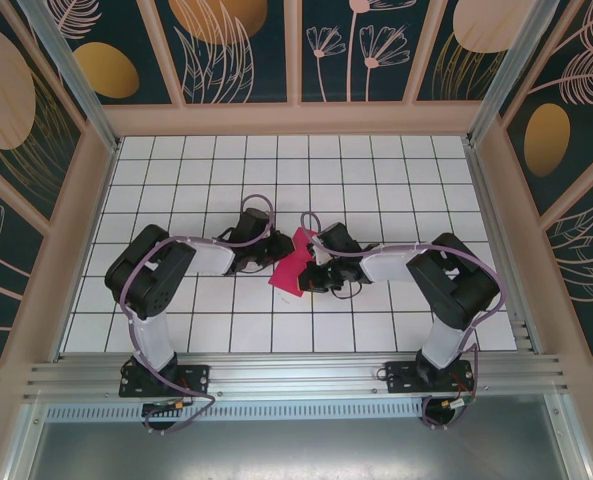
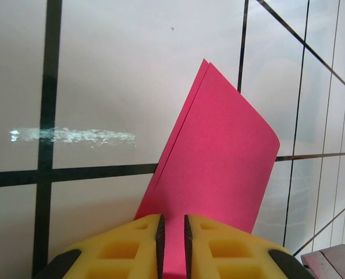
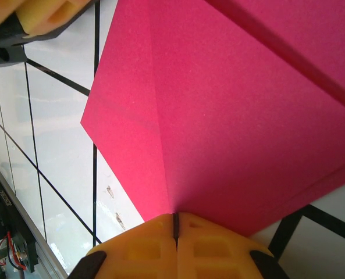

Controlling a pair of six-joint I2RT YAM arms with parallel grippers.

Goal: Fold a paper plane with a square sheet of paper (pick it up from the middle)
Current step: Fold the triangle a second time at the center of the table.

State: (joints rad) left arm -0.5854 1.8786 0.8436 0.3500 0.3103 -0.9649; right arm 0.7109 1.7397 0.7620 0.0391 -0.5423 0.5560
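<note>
The square sheet of paper (image 1: 291,262) is magenta-red and folded into layers, and it sits between my two grippers at the middle of the white tiled table (image 1: 376,160). In the left wrist view the paper (image 2: 219,163) rises as a doubled flap from between my left gripper (image 2: 172,232). That gripper's yellow jaws stand a narrow gap apart, and their pads do not press the sheet. My right gripper (image 3: 175,224) is shut on the paper (image 3: 230,104) at the lower end of a crease. From above, the left gripper (image 1: 266,255) and right gripper (image 1: 314,272) flank the sheet.
Wooden walls with dark floral panels (image 1: 236,50) enclose the table on three sides. An aluminium rail (image 1: 296,375) runs along the near edge by the arm bases. My left gripper's yellow fingers (image 3: 44,14) appear at the top left of the right wrist view.
</note>
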